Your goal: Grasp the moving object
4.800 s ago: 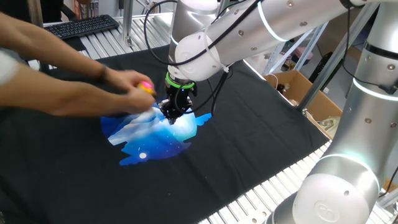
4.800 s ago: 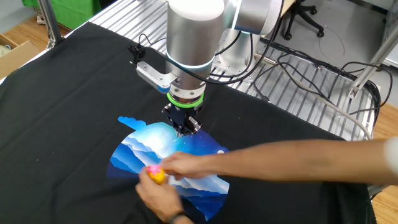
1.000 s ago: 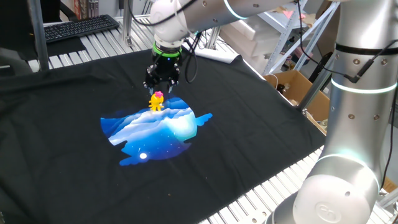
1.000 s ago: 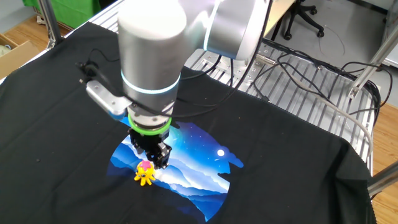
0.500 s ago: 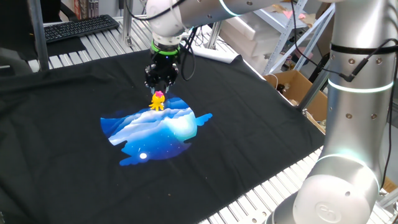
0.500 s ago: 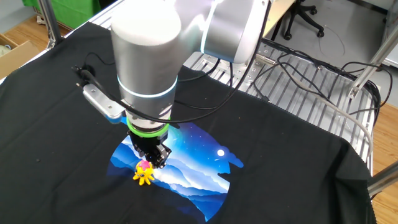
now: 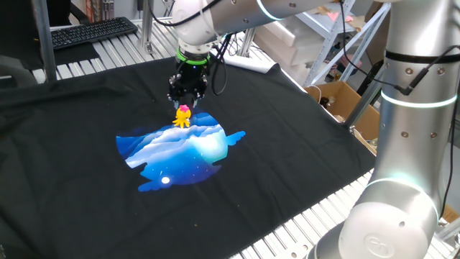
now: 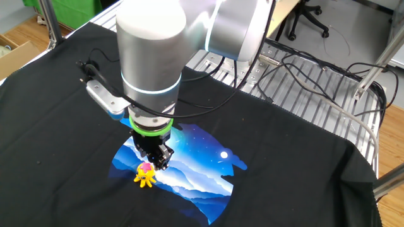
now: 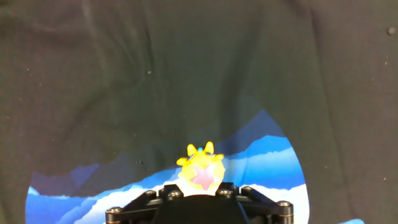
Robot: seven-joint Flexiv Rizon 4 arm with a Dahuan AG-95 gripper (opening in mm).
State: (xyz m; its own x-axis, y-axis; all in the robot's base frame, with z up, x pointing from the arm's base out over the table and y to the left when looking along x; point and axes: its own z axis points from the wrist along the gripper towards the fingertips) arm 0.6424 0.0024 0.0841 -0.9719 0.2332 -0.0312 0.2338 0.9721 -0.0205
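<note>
The tiny yellow toy figure with a pink top (image 7: 182,117) stands on the upper edge of the blue-and-white printed patch (image 7: 180,152) on the black cloth. It also shows in the other fixed view (image 8: 145,176) and in the hand view (image 9: 201,169), just past the gripper's black body. My gripper (image 7: 187,99) hangs straight down just above and slightly behind the toy, and it also shows in the other fixed view (image 8: 158,161). Its fingers look slightly parted and hold nothing. The toy rests free on the cloth.
The black cloth (image 7: 287,144) covers the slatted metal table. A keyboard (image 7: 93,30) lies at the far left. A cardboard box (image 7: 341,101) stands off the table's right side. Cables (image 8: 303,69) trail over the bare slats behind the arm.
The person's hand that held the toy over the patch has gone. My gripper moved from the patch's middle to above the toy and has barely shifted in the last second.
</note>
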